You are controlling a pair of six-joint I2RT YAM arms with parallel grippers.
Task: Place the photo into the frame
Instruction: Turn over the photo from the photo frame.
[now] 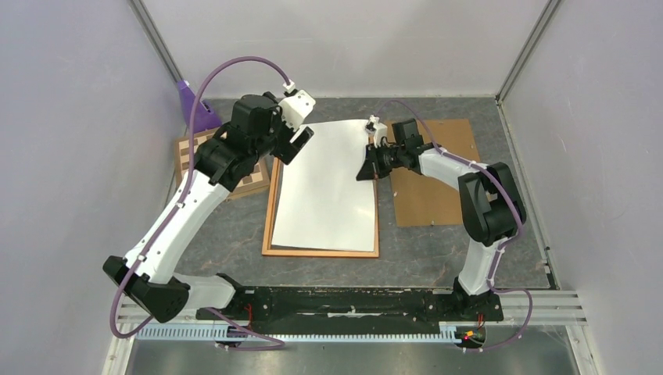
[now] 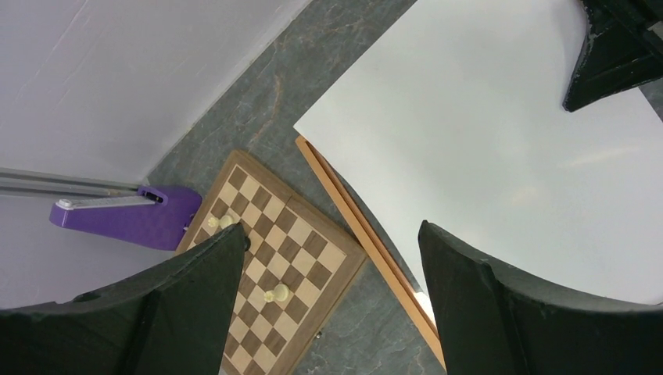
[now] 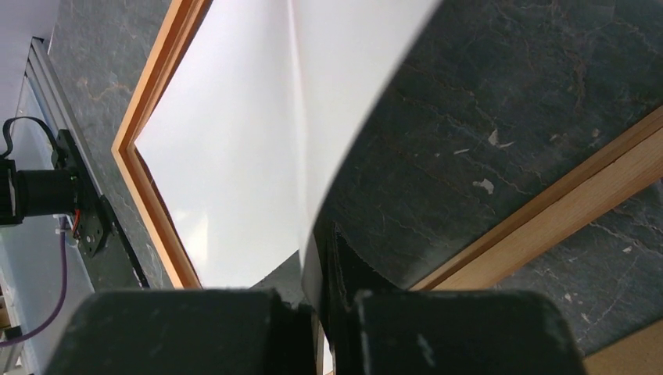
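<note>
You've got the grey stone-look table under everything. In the middle of it lies the orange-brown frame, flat, with its long sides running away from the arms. The photo rests on it white back up. Its near end sits down inside the rails, its far left corner pokes out over the left rail, and its right edge curls up off the table.

To the right, just beside the frame, the brown hardboard backing panel lies flat. To the left is the chessboard, close to the frame's left rail.

Your right gripper is clenched on the photo's raised right edge, with the sheet pinched between the fingers. Your left gripper hangs spread wide above the photo's far left corner, grasping nothing.

A purple object stands at the far left wall. Two pale pawns stand on the chessboard.
</note>
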